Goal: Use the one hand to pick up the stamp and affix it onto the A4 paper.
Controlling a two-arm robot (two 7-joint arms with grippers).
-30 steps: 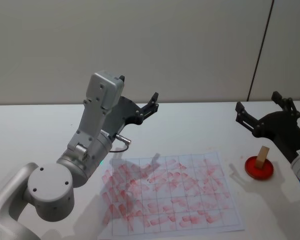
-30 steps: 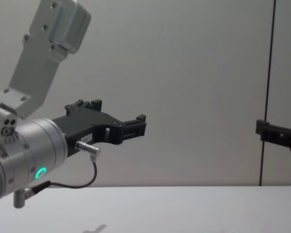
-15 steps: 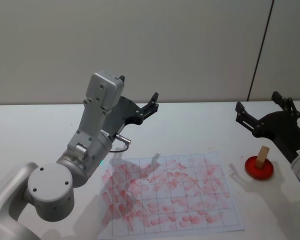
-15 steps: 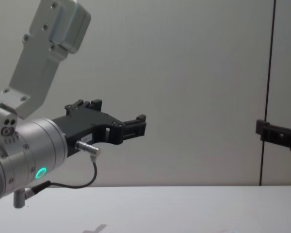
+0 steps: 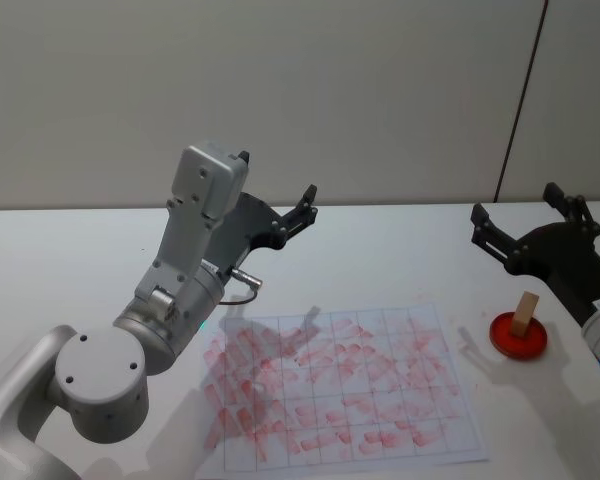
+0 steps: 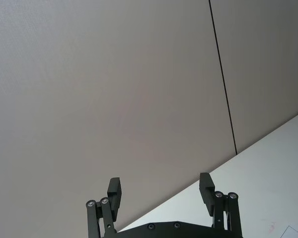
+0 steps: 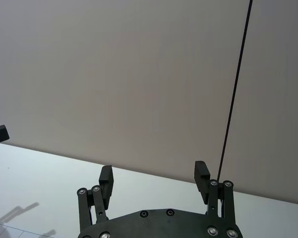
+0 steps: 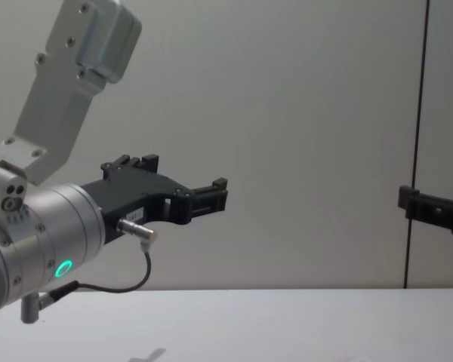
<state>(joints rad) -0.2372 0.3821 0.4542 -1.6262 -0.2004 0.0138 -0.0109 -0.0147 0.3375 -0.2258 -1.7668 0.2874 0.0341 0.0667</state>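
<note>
A small wooden stamp [image 5: 524, 313] stands upright on a round red ink pad [image 5: 518, 335] at the right of the white table. The A4 paper [image 5: 342, 385], gridded and covered with red stamp marks, lies flat in the middle front. My right gripper [image 5: 520, 220] hangs open in the air above and behind the stamp, apart from it; its fingers point at the wall in the right wrist view [image 7: 154, 178]. My left gripper [image 5: 290, 213] is raised over the table's far left-middle, open and empty, also seen in the left wrist view [image 6: 161, 191] and the chest view [image 8: 211, 197].
The white table [image 5: 70, 260] runs back to a plain grey wall with a dark vertical seam [image 5: 520, 100]. My left arm's large silver joints [image 5: 100, 380] stand over the front left, beside the paper.
</note>
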